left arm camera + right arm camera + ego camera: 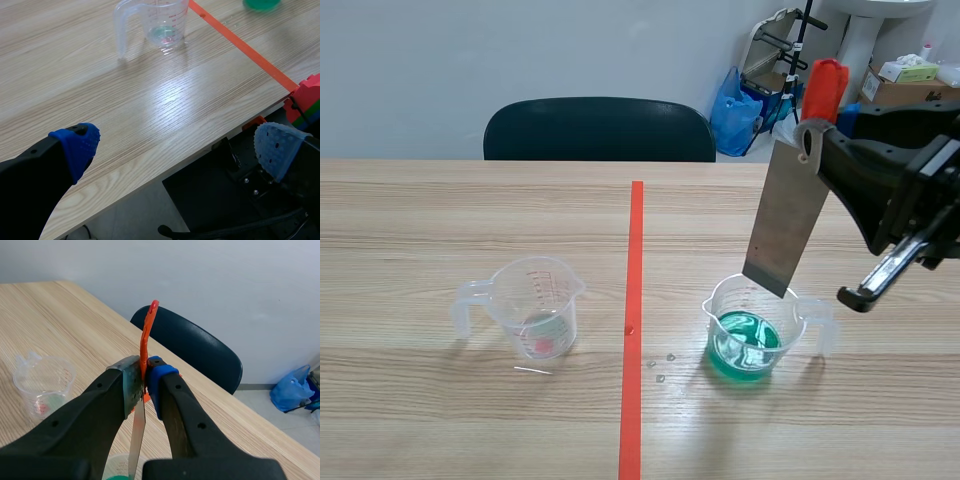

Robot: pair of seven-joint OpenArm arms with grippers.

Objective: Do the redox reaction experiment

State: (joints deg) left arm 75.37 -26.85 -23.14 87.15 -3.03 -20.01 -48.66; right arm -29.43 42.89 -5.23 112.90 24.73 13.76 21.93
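Observation:
A metal scraper blade (785, 215) with an orange-red handle (823, 88) hangs upright from my right gripper (820, 135), which is shut on it near the handle. Its lower edge sits just above the rim of a clear measuring cup (752, 330) holding green liquid (743, 345), right of the red tape line. In the right wrist view the scraper (136, 432) is pinched between the fingers (159, 377), with the green cup (117, 469) below. A second clear cup (535, 305) with a trace of liquid stands left of the line, also seen ahead of my open left gripper (175, 145).
A dark chair (600, 130) stands behind the table's far edge. Small droplets (660, 368) lie on the table beside the green cup. My left gripper hovers over the table's near edge (210, 142), with coloured blocks (309, 100) past the table corner.

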